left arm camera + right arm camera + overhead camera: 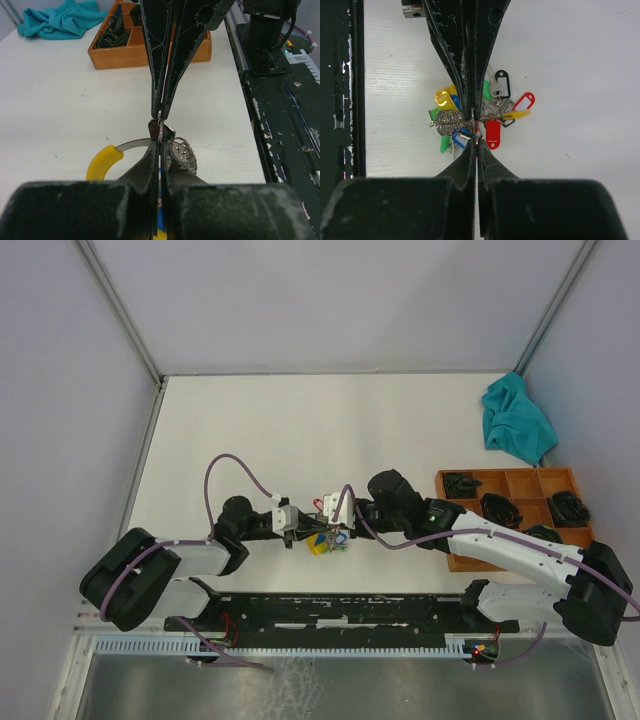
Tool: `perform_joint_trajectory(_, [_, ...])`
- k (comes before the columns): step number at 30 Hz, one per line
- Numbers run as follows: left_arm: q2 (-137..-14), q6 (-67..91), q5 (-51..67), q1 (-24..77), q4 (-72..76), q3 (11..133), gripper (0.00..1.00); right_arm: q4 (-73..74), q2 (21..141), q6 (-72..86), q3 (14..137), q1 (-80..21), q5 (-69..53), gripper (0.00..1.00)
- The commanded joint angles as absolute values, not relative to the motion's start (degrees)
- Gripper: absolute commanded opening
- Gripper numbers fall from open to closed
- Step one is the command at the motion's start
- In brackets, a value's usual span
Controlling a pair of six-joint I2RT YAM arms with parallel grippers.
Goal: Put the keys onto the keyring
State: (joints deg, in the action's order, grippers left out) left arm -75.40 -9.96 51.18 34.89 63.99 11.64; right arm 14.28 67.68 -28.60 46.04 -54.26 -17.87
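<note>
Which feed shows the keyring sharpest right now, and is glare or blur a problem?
Top external: evenly lit, no glare, but the keyring is tiny there. Left wrist: the left tool is blurred near the lens, table sharp. Right wrist: sharpest, coloured tags crisp, right tool base out of focus.

Shiny metal keyring (tags glossy plastic); wood tray; matt white table.

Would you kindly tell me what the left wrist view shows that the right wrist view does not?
Only the left wrist view: the teal cloth and the wooden tray. Only the right wrist view: the red tag and the black tag. Both: the keyring, its yellow tag, and the shut left gripper and right gripper meeting tip to tip at it.
</note>
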Motion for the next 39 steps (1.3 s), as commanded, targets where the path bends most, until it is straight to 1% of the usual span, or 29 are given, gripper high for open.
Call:
perform_joint_trajectory(1, [-75.76,-6.98,52.14,35.2,67.73,13.8,0.03,12.32,66.71,-28.82,48.15,-54.65,-17.81,0.01])
perform_joint_trajectory(9, [-75.14,-6.94,49.43,35.16,67.68,13.36,0.03,13.54,65.94,-29.0,47.98,-54.69,-16.79,0.01])
perform_joint_trajectory(39, [-75.84,-6.22,51.83,35.11,68.06,13.89,0.03,12.04,66.31,-28.67,47.88,-54.98,-18.11,0.01])
